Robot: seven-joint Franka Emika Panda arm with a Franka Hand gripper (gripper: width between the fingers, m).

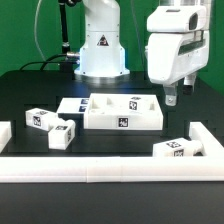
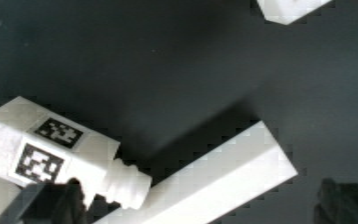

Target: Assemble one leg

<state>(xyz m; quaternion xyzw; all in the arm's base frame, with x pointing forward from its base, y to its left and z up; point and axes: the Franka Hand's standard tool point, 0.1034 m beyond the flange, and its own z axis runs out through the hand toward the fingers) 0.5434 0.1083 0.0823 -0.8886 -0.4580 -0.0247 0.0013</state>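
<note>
My gripper [image 1: 171,97] hangs in the air at the exterior view's right, above the table and holding nothing. In the wrist view its dark fingers [image 2: 41,205] stand far apart, so my gripper [image 2: 194,208] is open. A leg [image 1: 171,150], a small white block with a square tag, lies on the table below it, beside the white wall. In the wrist view this leg [image 2: 51,148] shows two tags and a ribbed end, near one finger. Two more legs [image 1: 40,119] [image 1: 63,134] lie at the exterior view's left.
The large white tray-shaped part [image 1: 122,122] stands mid-table, with the marker board [image 1: 72,103] beside it. Low white walls [image 1: 100,171] border the front and sides; one piece [image 2: 247,165] runs under the gripper. The robot base [image 1: 100,50] is behind.
</note>
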